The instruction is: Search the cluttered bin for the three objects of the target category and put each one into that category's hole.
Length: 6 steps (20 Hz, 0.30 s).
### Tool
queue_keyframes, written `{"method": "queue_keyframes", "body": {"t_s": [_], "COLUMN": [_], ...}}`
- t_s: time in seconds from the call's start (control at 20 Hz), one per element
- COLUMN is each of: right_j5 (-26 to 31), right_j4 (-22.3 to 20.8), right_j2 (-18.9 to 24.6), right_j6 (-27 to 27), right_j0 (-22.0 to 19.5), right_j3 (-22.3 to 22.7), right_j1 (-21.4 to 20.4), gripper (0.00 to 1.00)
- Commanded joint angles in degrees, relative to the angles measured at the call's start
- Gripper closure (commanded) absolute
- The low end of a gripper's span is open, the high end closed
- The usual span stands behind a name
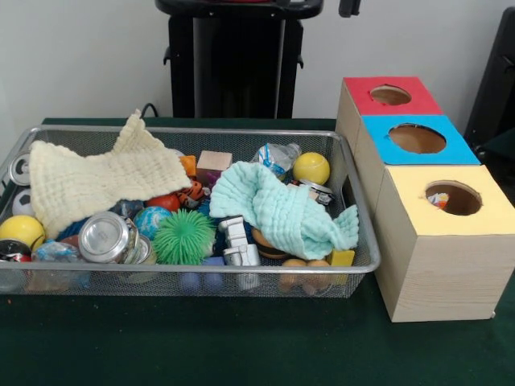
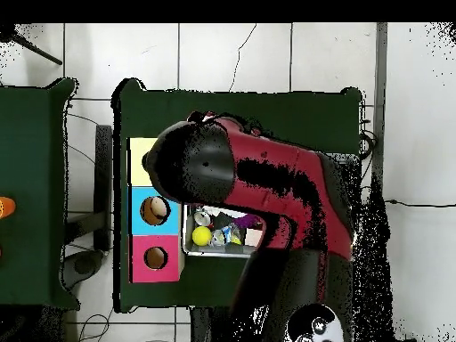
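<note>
Three cubes and one bin are sharing the green cloth-covered desk [image 1: 201,346], with the bin on the left of the front view.

- Arm [image 2: 267,187]: in the overhead view its glossy red and black shell is hanging over the bin and hiding most of it, with the rounded head sitting above the cube row.
- End effector [image 1: 348,6]: only a dark stub is poking in at the top edge of the front view, so I cannot tell whether it is apart or together.
- Bin [image 1: 201,281]: shallow silver wire mesh with a rounded rim, sitting just beside the cubes, probably to keep transfers short.
- Yellow-faced cube [image 1: 438,257]: pale wood grain, the same size as the other two, standing nearest the camera. Its round hole [image 1: 463,193] is facing up for drops from above. A small orange and blue scrap is showing inside, possibly a dotted piece, but it is too small to confirm.
- Blue-faced cube [image 1: 459,149] and red-faced cube [image 1: 358,96] are lining up behind it, touching.
- Cream waffle cloth [image 1: 105,177] and mint-green cloth [image 1: 282,209] are draping limply over the clutter, likely covering whatever lies beneath.
- Small stuff: spiky green ball [image 1: 183,237], shiny tin can [image 1: 105,237], smooth yellow ball [image 1: 311,167].
- No polka-dot pieces are showing in the bin. My guess is any remaining ones are hiding under those cloths.
</note>
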Motion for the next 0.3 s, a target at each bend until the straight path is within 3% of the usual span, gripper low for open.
{"method": "queue_keyframes", "body": {"t_s": [0.05,0.3], "right_j5": [8.7,8.2], "right_j4": [-3.4,-4.1], "right_j2": [6.4,7.3], "right_j6": [-8.0,-7.5], "right_j0": [-2.7,-3.0], "right_j3": [6.2,7.2], "right_j1": [0.6,-0.1], "gripper": [0.00,0.00]}}
